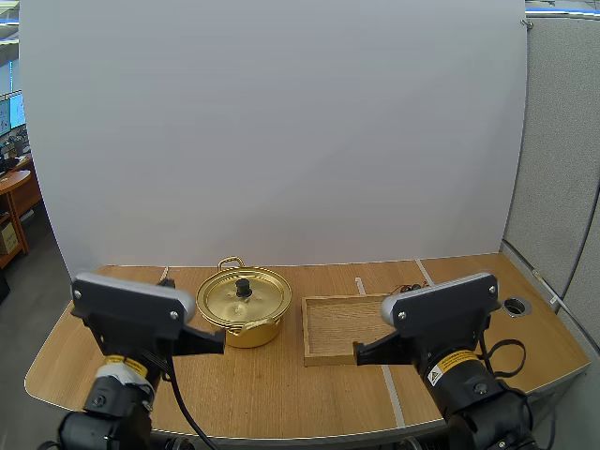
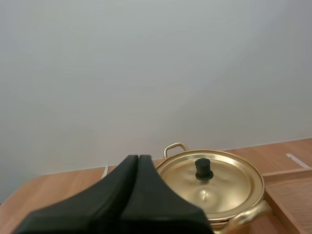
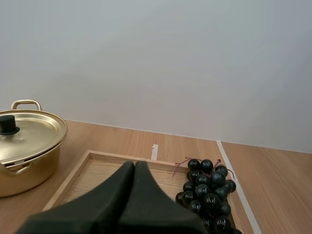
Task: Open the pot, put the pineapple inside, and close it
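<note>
A golden pot [image 1: 243,307] stands on the table with its lid on, a black knob [image 1: 243,286] in the lid's middle. To its right lies a wooden tray [image 1: 337,328]. In the right wrist view a bunch of dark grapes [image 3: 207,195] lies in the tray [image 3: 92,168], with the pot [image 3: 27,146] to the left of the tray. No pineapple is in sight. My left gripper [image 1: 221,340] hovers just in front of the pot, shut into one wedge [image 2: 138,158] short of the lid [image 2: 214,187]. My right gripper [image 1: 358,352] hangs over the tray's near edge, also shut [image 3: 134,165], beside the grapes.
White tape strips [image 1: 359,286] run across the wooden table. A round cable hole [image 1: 516,306] sits near the table's right edge, with a grey partition beyond it. A white backdrop rises behind the pot and tray.
</note>
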Controlling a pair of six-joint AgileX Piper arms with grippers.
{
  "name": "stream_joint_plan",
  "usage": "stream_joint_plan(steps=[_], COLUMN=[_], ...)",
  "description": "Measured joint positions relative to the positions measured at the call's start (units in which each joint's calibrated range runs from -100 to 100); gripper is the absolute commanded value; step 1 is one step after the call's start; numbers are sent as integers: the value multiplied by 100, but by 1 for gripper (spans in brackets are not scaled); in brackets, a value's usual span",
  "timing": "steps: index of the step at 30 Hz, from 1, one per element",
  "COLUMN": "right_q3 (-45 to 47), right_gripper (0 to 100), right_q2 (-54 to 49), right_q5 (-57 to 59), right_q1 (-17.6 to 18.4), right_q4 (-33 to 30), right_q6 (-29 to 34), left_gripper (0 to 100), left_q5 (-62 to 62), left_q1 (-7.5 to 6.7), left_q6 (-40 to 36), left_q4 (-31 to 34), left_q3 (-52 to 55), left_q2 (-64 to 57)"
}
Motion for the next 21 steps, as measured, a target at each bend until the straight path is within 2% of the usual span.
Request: stream_joint_plan(steps=[7,11,15,21], right_q3=[0,0,8,8], right_gripper=[0,0,0,0], right_q2=[-10,-10,-10,-10], right_q5=[78,318,824,1634], right_q1=[0,0,0,0], right_q4=[0,11,85,212], right_q6=[0,0,0,0], left_gripper=[0,0,0,0], left_q5=[223,933,1568,1789], left_q1=[0,0,0,0], left_q6=[-304,-315,-348,-488], left_q4=[0,0,0,0], left_q3=[16,16,32,32], left_q2=[0,0,0,0])
